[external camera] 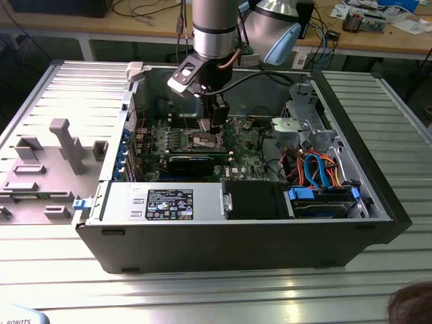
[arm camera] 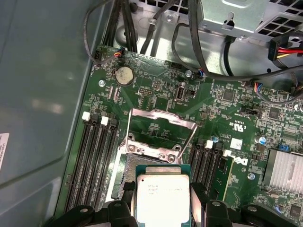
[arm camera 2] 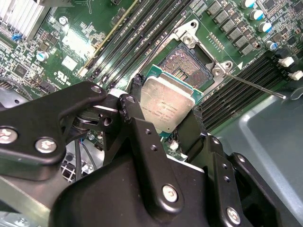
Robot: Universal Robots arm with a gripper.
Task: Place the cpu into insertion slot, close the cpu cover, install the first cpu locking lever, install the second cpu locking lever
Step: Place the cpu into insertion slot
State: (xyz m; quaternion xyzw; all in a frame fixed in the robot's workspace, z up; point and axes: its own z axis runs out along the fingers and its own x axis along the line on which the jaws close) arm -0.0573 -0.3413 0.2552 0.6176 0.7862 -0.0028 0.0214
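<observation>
One cpu [arm camera: 162,189], gripped in the single pincer [arm camera: 163,208]. One insertion slot [arm camera 2: 182,66] close by it. One cpu cover [arm camera: 151,149] beyond the pincer, raised. One coin cell [arm camera: 124,74] farther beyond.

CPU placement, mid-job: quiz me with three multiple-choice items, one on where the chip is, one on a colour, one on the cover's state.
1. Where is the cpu?
A. held by the gripper over the insertion slot
B. seated flat in the slot
C. lying on the board beside the slot

2. The motherboard is:
A. blue
B. green
C. red

3. The cpu cover is:
A. shut over the chip
B. taken off
C. swung open

Answers:
1 A, the gripper clamps the chip and bare socket contacts show beyond it.
2 B, the board is green all around the socket.
3 C, its frame stands raised off the slot.
</observation>
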